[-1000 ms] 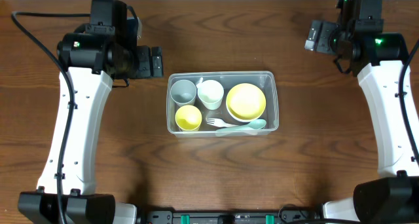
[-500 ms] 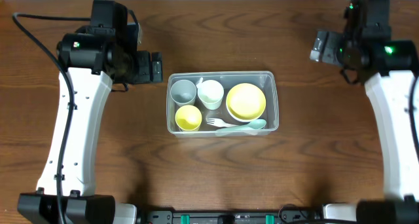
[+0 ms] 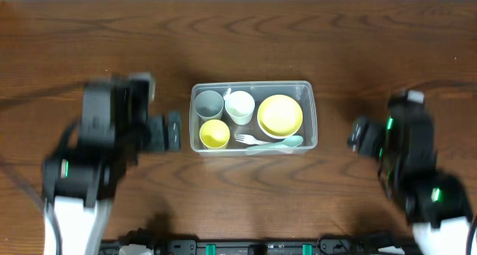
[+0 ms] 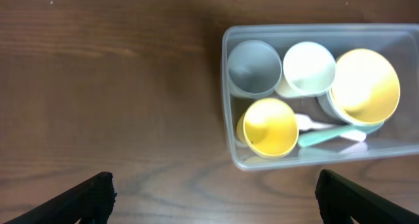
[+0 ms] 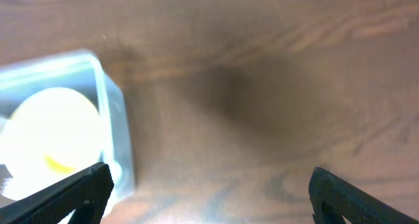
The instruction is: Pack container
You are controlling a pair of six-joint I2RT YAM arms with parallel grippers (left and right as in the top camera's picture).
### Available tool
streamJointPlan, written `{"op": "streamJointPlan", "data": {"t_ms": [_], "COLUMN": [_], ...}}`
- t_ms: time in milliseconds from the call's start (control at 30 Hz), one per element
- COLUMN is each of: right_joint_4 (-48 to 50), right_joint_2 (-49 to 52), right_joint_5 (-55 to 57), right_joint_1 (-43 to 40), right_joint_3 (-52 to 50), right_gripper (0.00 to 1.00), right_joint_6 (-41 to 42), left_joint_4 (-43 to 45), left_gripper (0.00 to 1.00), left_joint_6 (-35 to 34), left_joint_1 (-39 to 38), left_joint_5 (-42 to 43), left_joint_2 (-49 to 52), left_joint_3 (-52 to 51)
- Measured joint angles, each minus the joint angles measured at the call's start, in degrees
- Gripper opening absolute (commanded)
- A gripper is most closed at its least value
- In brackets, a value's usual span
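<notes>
Left claw [image 4: 213, 185], right claw [image 5: 209, 179] farther back

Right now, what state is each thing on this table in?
Clear plastic rectangular container: lidless, packed with tableware.
Grey round cup: upright, empty.
White round cup: upright, empty.
Small yellow cup: upright, empty.
Yellow bowl: upright, empty.
Teal spoon: lying flat.
White fork: lying flat.
Left gripper: open, holding nothing.
Right gripper: open, holding nothing.
</notes>
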Motion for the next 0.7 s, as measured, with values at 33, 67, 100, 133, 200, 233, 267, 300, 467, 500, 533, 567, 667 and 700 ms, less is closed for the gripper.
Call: {"op": "streamJointPlan", "data": {"t_ms": [33,67,100,133,200,233,267,300,467,500,533,567,667,700], "right_joint_4": [0.02,-0.11,-0.15,-0.26,0.04,0.33,0.68,0.94,2.73,2.78,2.67,2.45,1.66,1.40], "right_joint_2": [-3.41,-6.80,-10.10,-12.57,-17.18,-18.73,-19.96,-20.92,-21.68,-21.68,-21.68,-21.68,-21.68,-21.68], "right_joint_5": [0.87,1.62,2.08,2.62,3.43,3.74,4.02,4.20,4.33,3.96,3.63,3.28,2.58,2.43], "right_joint_1": [1.09,1.95,2.47,2.78,3.04,3.06,3.06,3.06,3.06,3.08,3.08,3.08,3.10,3.10], "right_joint_3": [-3.23,-6.27,-8.96,-10.88,-14.21,-15.26,-16.02,-16.50,-16.65,-16.65,-16.65,-16.65,-16.65,-16.65], "right_gripper": [0.99,0.99,0.99,0.99,0.99,0.99,0.99,0.99,0.99,0.99,0.99,0.99,0.99,0.99], "right_joint_6": [0.70,1.33,1.77,2.10,2.73,2.93,3.13,3.26,3.61,3.72,3.74,3.78,4.00,4.07], "left_joint_4": [1.09,1.51,2.08,2.54,3.80,3.98,4.09,4.13,4.90,4.96,5.01,5.07,5.07,5.07], "left_gripper": [0.98,0.98,0.98,0.98,0.98,0.98,0.98,0.98,0.98,0.98,0.98,0.98,0.98,0.98], "left_joint_6": [0.00,-0.02,-0.04,-0.07,-0.15,-0.17,-0.17,-0.17,-0.17,-0.17,-0.17,-0.17,-0.17,-0.17], "left_joint_1": [0.00,0.00,0.00,0.00,0.00,0.00,0.00,0.00,0.00,0.00,0.00,0.00,0.00,0.00], "left_joint_5": [0.00,0.00,0.00,0.00,0.00,0.00,0.00,0.00,0.00,0.00,0.00,0.00,0.00,0.00], "left_joint_2": [-3.96,-7.82,-11.80,-15.32,-22.64,-25.59,-28.13,-30.42,-35.15,-35.30,-35.30,-35.30,-35.30,-35.30], "left_joint_3": [-3.54,-6.97,-10.27,-12.85,-17.49,-19.08,-20.28,-21.09,-21.77,-21.77,-21.77,-21.81,-21.84,-21.84]}}
